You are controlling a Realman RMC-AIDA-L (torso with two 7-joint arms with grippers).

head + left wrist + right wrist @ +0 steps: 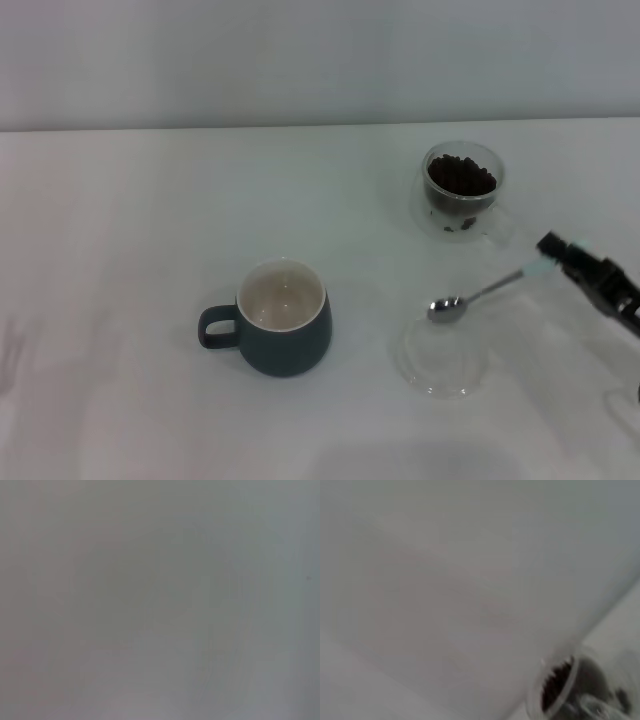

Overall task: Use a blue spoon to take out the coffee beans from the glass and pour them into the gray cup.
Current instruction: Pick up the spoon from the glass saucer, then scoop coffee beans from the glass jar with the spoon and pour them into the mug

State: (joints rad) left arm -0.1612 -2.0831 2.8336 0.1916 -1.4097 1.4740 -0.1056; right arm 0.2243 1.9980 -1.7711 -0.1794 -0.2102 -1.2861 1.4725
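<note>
In the head view the glass [462, 190], clear with a clear handle, stands at the back right and holds the coffee beans [461, 177]. It also shows in the right wrist view [570, 690] with the beans [555, 682] inside. The gray cup [284, 317] stands at centre, empty, its handle pointing left. My right gripper [553, 252] at the right edge is shut on the pale handle of the blue spoon [478, 296]. The spoon's metal bowl [445, 309] hangs empty just above a flat clear glass saucer [440, 358]. My left gripper is out of view.
The white table [130, 250] stretches wide to the left of the cup. A pale wall [300, 60] rises behind the table's far edge. The left wrist view shows only a blurred grey surface.
</note>
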